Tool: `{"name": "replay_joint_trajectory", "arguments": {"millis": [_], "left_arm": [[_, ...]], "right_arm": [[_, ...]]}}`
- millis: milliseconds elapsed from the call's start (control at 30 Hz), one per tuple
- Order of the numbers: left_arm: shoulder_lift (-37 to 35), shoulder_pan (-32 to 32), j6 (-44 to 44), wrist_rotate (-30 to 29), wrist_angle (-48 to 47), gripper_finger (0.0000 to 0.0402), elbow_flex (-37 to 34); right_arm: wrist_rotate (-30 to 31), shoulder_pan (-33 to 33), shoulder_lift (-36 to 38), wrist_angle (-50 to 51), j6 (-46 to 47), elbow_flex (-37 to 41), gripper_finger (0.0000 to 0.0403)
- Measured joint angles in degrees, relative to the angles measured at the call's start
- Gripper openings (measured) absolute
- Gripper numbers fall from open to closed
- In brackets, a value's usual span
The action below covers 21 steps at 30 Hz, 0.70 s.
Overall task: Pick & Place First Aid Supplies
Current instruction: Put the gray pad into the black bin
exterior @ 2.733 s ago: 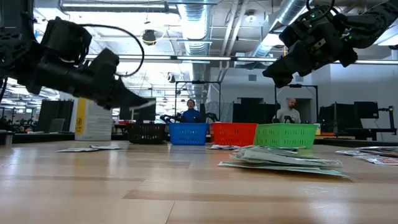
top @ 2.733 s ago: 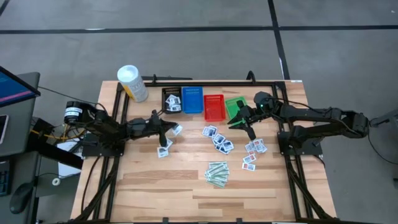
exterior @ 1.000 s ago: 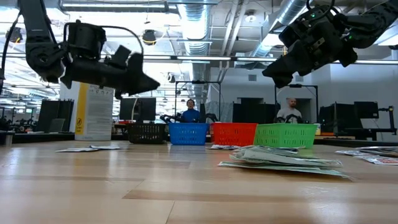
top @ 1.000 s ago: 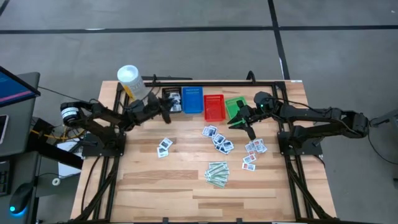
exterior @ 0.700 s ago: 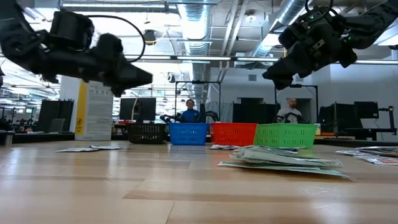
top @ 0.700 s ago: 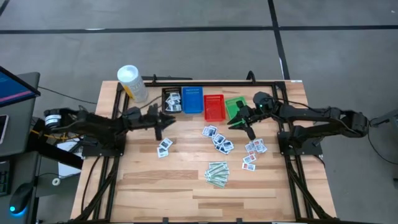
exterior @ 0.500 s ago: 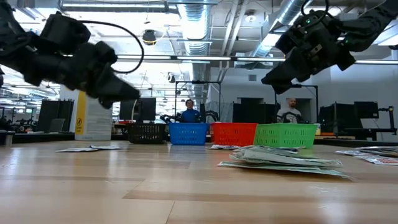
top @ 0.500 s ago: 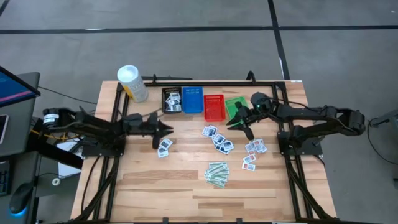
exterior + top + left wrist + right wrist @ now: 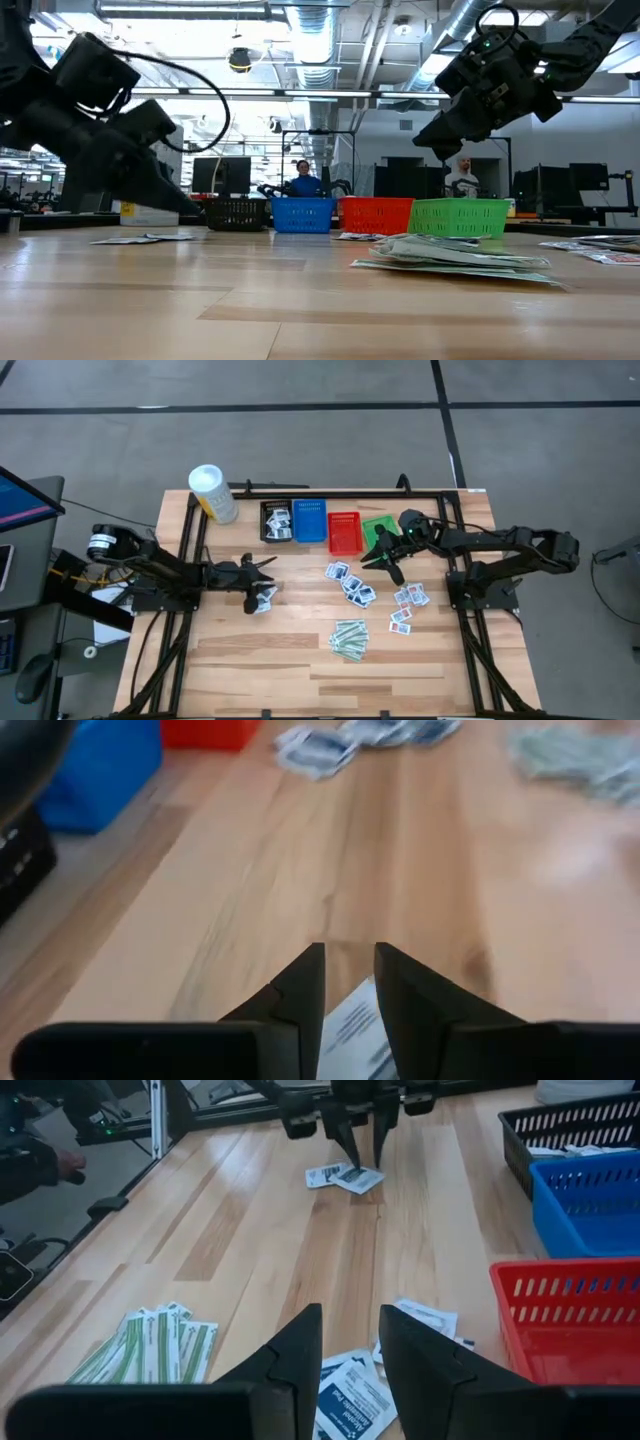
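Observation:
The first aid supplies lie scattered on the wooden table: two white packets [image 9: 262, 598] at the left, a cluster [image 9: 350, 585] in the middle, more [image 9: 408, 600] at the right, and pale-green strips [image 9: 350, 638] nearer the front. My left gripper [image 9: 265, 582] is open and low over the left packets. One of these packets [image 9: 355, 1020] shows in the gap between its fingers in the left wrist view. My right gripper [image 9: 385, 563] hangs open and holds nothing in front of the green basket [image 9: 378, 530], above the middle cluster [image 9: 350, 1390].
Black [image 9: 276, 522], blue [image 9: 309, 520], red [image 9: 344, 532] and green mesh baskets stand in a row at the far edge; the black one holds packets. A tall white tub [image 9: 212, 493] stands at the far left corner. Bare wood lies along the near edge.
My left gripper has moved slightly toward the near edge and down over the two left packets, its fingers now pointing across the table toward the right. The gap between its fingers has widened.

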<state>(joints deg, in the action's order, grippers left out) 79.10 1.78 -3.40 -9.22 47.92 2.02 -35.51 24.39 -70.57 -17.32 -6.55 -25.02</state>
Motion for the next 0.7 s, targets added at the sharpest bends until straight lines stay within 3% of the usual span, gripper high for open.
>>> {"name": "replay_joint_trajectory", "arguments": {"millis": [700], "left_arm": [[2.51,0.09,-4.21,1.91,-0.86,0.009,0.02]], "right_arm": [[0.0,0.02,0.11,0.11,0.0,0.0,0.0098]]}}
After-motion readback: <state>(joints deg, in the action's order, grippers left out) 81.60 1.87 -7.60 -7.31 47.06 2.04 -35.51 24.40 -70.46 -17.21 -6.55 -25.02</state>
